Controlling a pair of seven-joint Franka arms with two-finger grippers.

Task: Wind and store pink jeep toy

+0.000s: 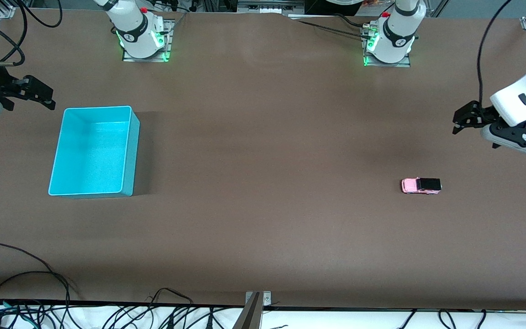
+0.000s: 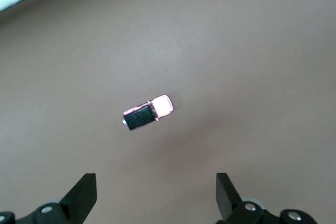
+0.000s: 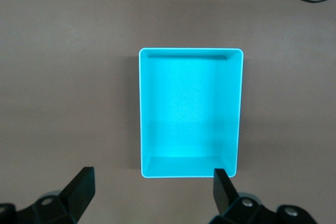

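The pink jeep toy [image 1: 421, 185] stands on its wheels on the brown table, toward the left arm's end; its black roof panel faces up. In the left wrist view the pink jeep toy [image 2: 148, 113] lies ahead of the fingers. My left gripper [image 1: 461, 121] hangs open in the air over the table near that end, apart from the jeep, and its open gripper [image 2: 156, 182] holds nothing. The cyan bin [image 1: 133, 155] sits toward the right arm's end with nothing in it. My right gripper [image 1: 52, 101] hovers open beside the bin; in its wrist view the right-hand fingertip overlaps the near corner of the bin's rim [image 3: 191, 51].
Both arm bases [image 1: 143, 36] [image 1: 388, 43] stand at the table's edge farthest from the front camera. Loose black cables [image 1: 39, 283] and a metal bracket [image 1: 256, 304] lie along the edge nearest it. A wide stretch of bare brown table separates bin and jeep.
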